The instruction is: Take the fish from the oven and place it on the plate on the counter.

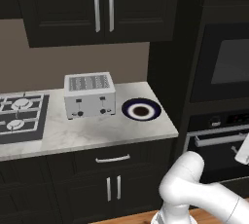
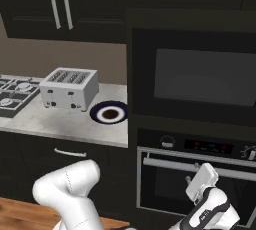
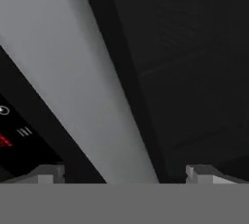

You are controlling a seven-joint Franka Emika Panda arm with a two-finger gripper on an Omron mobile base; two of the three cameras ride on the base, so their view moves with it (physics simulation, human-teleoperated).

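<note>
The black oven [image 2: 200,184] stands right of the counter [image 2: 50,121] with its door shut, so the fish is hidden. My gripper [image 2: 199,175] is open and right at the oven's silver door handle [image 2: 165,165]. In the hand view the handle [image 3: 82,86] runs as a grey diagonal bar between the spread fingertips of the gripper [image 3: 129,172], with red control digits at the left. In the left base view the gripper [image 1: 243,150] shows at the right edge by the oven [image 1: 219,140]. The plate [image 1: 141,110], navy-rimmed, lies bare on the counter [image 1: 97,130]. From the right base view the plate [image 2: 109,112] sits near the counter's right end.
A silver toaster [image 1: 90,94] stands just left of the plate. The black gas hob [image 1: 19,116] is further left. A grey-windowed unit [image 2: 200,76] sits above the oven. Dark cabinets hang over the counter and stand below it.
</note>
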